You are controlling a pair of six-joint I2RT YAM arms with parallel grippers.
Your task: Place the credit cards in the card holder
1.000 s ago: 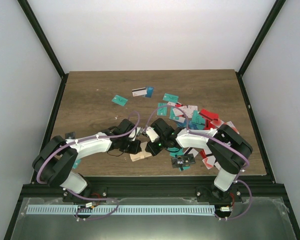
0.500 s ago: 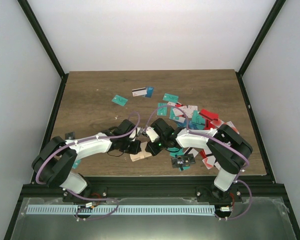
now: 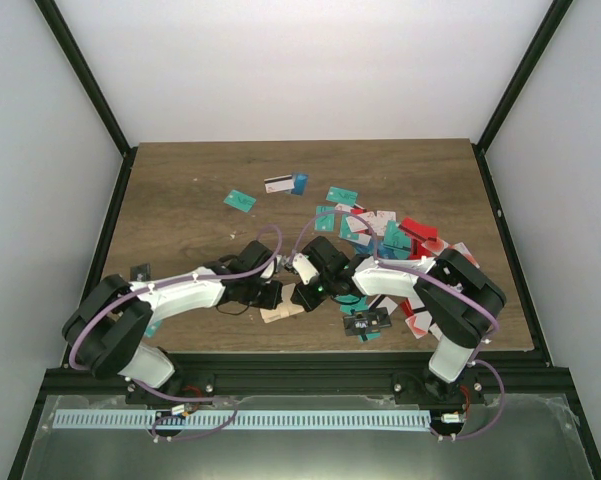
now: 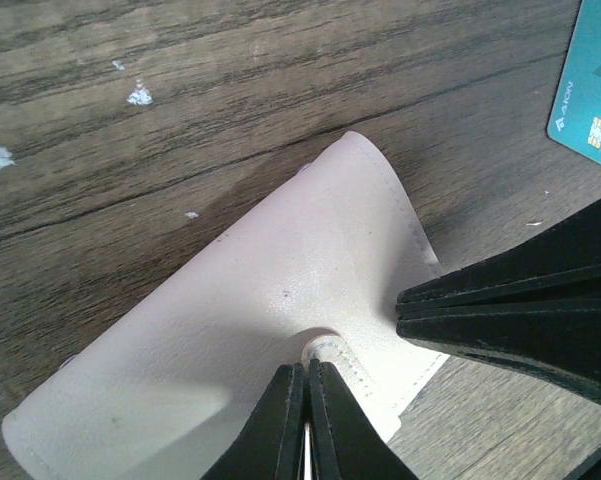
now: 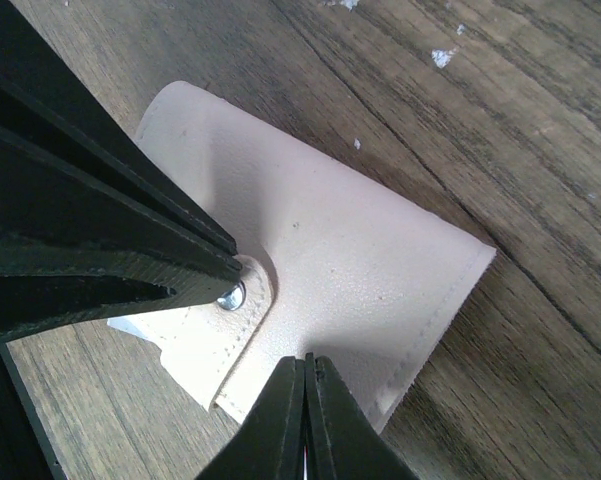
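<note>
The tan card holder (image 3: 280, 313) lies near the table's front edge, between both arms. In the left wrist view the card holder (image 4: 280, 280) bows upward. My left gripper (image 4: 308, 372) is shut, its tips pinching the end of the snap tab (image 4: 332, 352). In the right wrist view the left gripper (image 5: 235, 272) meets the tab right at the metal snap (image 5: 232, 296). My right gripper (image 5: 305, 362) is shut too, its tips resting on the holder's face (image 5: 380, 250). Credit cards (image 3: 380, 235) lie scattered to the right and behind; none is held.
A teal card (image 4: 590, 90) lies just beyond the holder. More cards sit far back: teal (image 3: 239, 200), white and blue (image 3: 278, 184). A black card (image 3: 367, 323) lies under the right arm. One card (image 3: 140, 270) is at the left edge. The front edge of the table (image 3: 280, 350) is close.
</note>
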